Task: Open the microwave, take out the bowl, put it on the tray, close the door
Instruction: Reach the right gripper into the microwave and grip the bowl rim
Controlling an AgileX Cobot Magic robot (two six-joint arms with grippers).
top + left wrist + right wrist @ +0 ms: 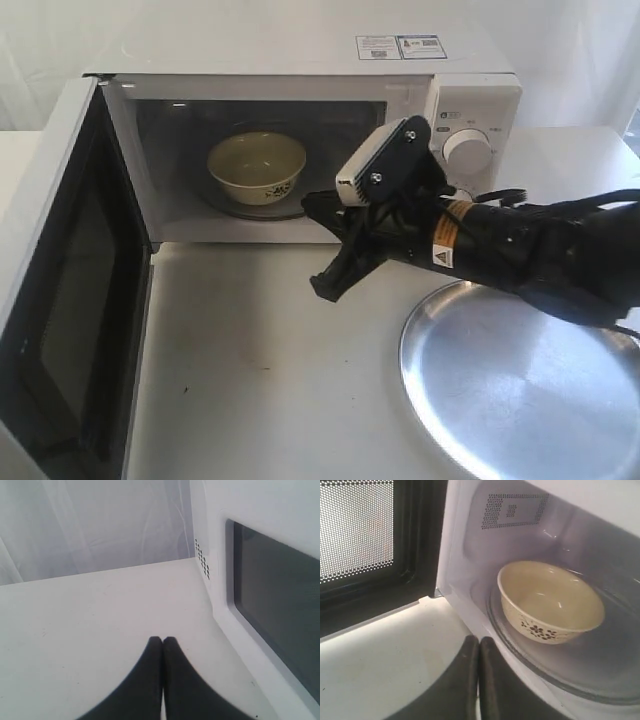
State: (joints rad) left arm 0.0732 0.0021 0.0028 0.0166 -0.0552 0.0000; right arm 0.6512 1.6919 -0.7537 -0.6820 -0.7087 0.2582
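Seeing the bowl (pixel 257 165) inside the microwave (pixel 300 55) on its glass plate (pixel 600 677), door (pixel 60 200) wide open. Right gripper (pixel 479 641) closed near the opening, left gripper (pixel 162 641) closed too, beside the door.

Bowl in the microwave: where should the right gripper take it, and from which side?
Pinch the rim nearest the doorway, one finger inside and one outside the wall, coming straight in through the open front. The bowl stands upright on the glass turntable, mouth up, probably too wide to span. The right gripper is shut, so open it first.
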